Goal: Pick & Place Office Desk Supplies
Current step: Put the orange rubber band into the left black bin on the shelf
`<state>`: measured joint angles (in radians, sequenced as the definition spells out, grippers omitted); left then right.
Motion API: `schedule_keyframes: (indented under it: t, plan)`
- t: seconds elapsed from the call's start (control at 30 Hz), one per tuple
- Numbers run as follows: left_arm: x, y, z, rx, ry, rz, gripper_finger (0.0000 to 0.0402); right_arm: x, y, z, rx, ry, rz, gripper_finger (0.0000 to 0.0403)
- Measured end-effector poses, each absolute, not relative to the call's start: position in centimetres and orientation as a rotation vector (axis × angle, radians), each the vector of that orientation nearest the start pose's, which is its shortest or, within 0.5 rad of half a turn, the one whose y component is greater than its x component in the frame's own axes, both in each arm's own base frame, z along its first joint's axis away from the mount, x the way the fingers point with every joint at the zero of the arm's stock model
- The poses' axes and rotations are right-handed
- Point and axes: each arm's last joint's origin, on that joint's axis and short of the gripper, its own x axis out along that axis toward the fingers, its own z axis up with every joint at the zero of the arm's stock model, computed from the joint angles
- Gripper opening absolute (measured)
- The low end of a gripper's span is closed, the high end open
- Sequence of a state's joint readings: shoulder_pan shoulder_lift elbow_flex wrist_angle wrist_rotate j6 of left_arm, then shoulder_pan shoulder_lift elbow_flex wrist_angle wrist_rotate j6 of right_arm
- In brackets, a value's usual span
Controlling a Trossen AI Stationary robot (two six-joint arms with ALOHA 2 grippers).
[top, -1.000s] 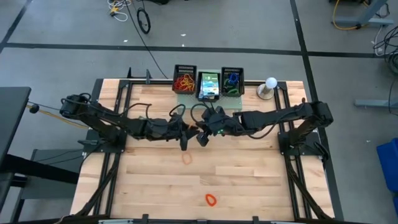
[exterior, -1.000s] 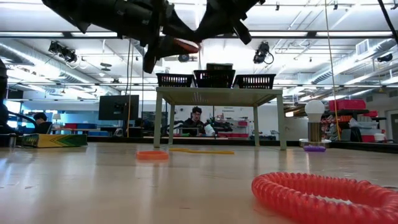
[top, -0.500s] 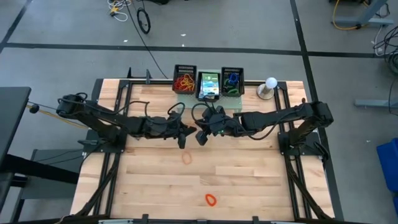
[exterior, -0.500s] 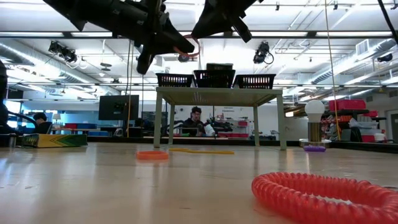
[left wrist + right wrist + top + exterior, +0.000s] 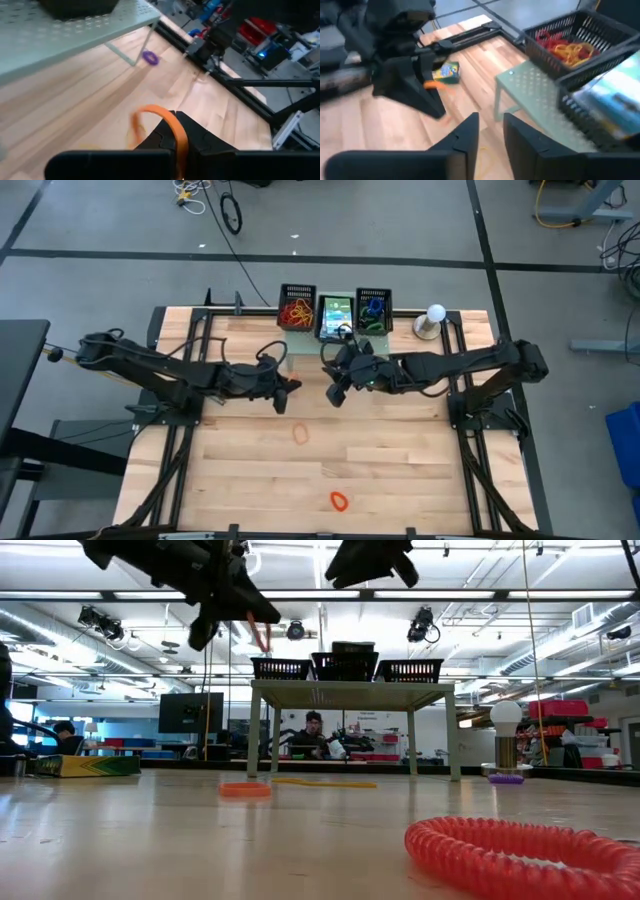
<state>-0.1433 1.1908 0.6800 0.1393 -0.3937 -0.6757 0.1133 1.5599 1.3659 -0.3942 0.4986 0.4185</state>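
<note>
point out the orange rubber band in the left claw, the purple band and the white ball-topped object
orange rubber band (image 5: 172, 125): left wrist view, top of its arc
purple band (image 5: 150, 58): left wrist view, its middle
white ball-topped object (image 5: 435, 313): high view, the ball

3 baskets (image 5: 335, 313) on stand (image 5: 300, 332)

A grey floor (image 5: 400, 220) crossed by dark lines surrounds the wooden table (image 5: 250, 480), cables (image 5: 225, 205) trail across it, and beyond, under strip lights (image 5: 470, 595), stand desks, monitors (image 5: 190, 712) and seated people (image 5: 315, 735).
</note>
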Motion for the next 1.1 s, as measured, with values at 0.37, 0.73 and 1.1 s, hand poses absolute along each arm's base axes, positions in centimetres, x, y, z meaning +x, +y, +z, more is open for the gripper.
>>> schedule_keyframes:
  t: [0.37,0.73,1.1]
  plan:
    - [23.9,0.0,28.9,-0.59,0.28,0.524,0.0004,34.1,2.1,33.4,0.088,0.491,-0.47,0.0016]
    - [23.1,8.4,38.1,-0.504,0.258,0.652,0.0005,34.1,2.0,33.4,0.085,0.486,-0.486,0.0009]
    - [25.6,16.9,37.7,-0.546,0.484,0.647,0.0005,34.1,2.0,33.4,0.083,0.485,-0.486,0.0007]
